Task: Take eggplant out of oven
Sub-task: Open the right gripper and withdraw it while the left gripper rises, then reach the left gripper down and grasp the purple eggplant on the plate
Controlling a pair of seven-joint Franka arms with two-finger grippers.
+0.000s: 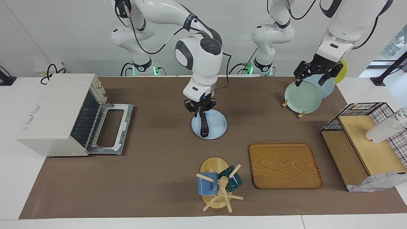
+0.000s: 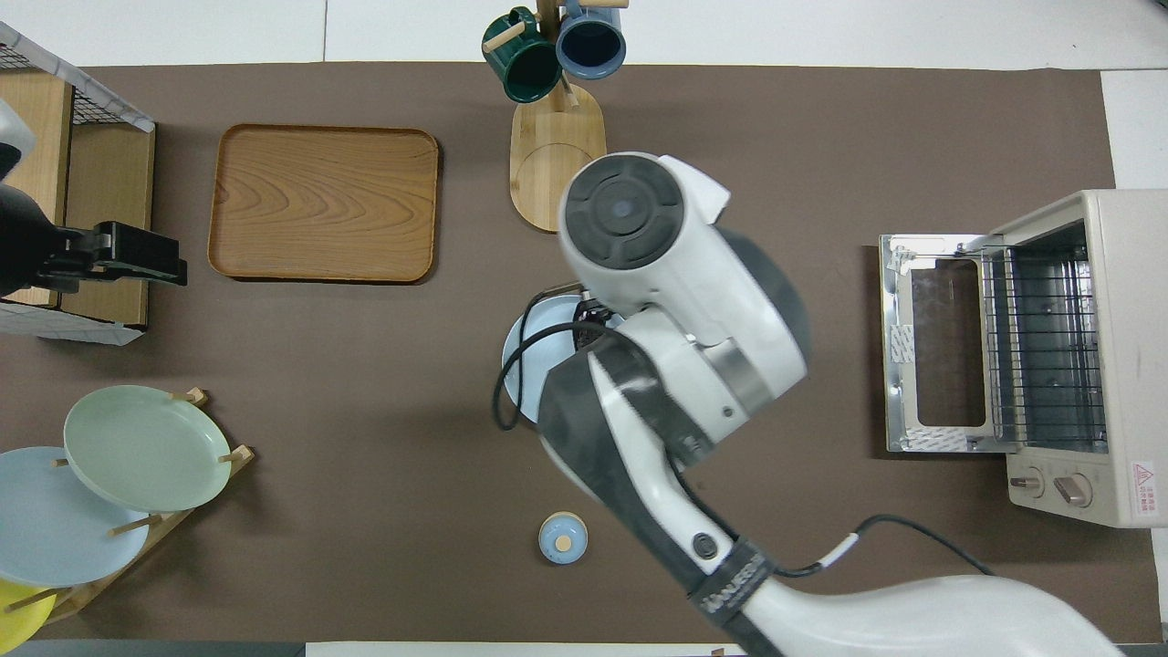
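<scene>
At frame left, the oven (image 1: 55, 114) stands with its door dropped open. At centre, the right gripper (image 1: 201, 111) is empty above the eggplant (image 1: 203, 125), which lies on the blue plate (image 1: 217, 127). At upper right, the left gripper (image 1: 313, 78) waits over the green plate (image 1: 302, 98), fingers wide.

Eggplant (image 1: 203, 124) on plate (image 1: 218, 127) mid-table, oven (image 1: 54, 114) at right arm's end, door open.
</scene>
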